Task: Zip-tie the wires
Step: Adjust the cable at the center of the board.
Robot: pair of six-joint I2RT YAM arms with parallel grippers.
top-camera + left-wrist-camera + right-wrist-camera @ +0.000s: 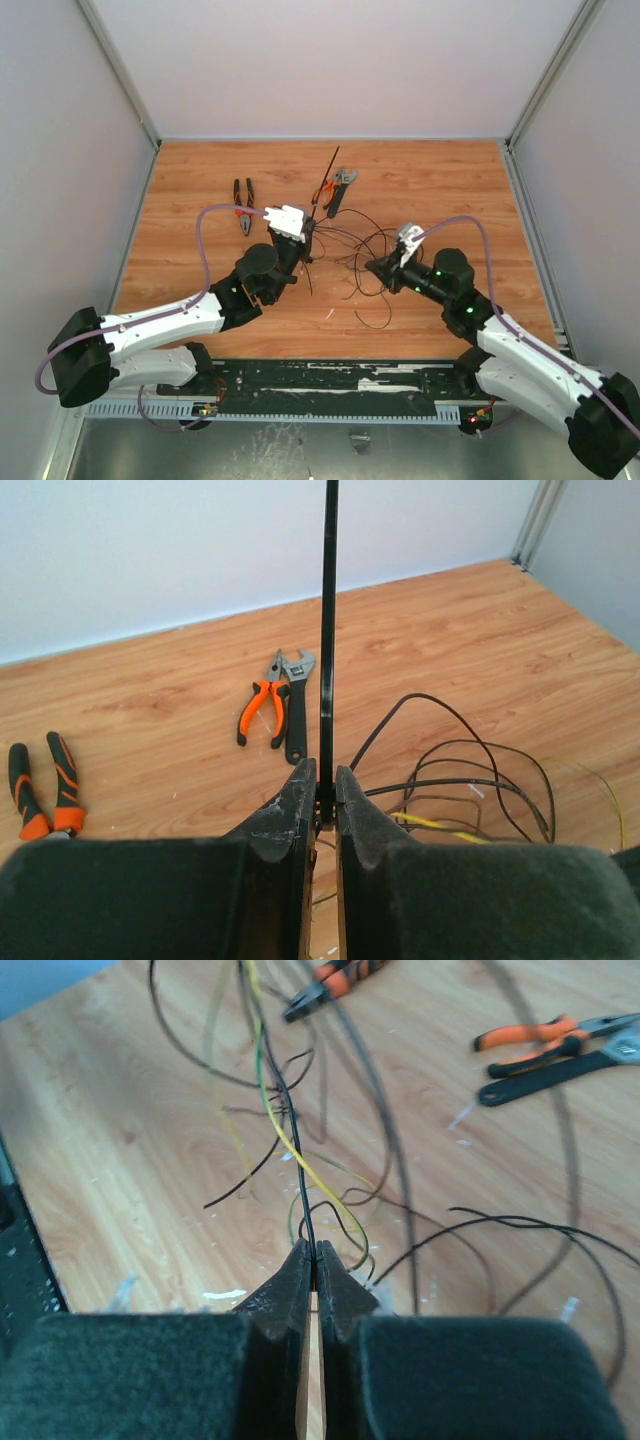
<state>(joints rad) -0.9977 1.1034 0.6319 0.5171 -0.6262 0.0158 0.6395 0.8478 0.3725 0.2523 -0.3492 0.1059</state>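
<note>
Left wrist view: the left gripper (326, 780) is clenched on the zip tie (328, 630), which rises straight from its jaws. Right of it, mid-table, the right gripper (313, 1255) pinches a strand of the wires (297, 1160).

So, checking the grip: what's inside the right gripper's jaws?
One thin black strand of the wires runs into the right gripper, pinched at its shut tips. How deep it reaches is hidden.

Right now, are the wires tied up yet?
Not yet. Picked up already: the left gripper pinches the zip tie, the right gripper pinches the wires. Still to do: the tie is straight, not looped round the loose wires.
</note>
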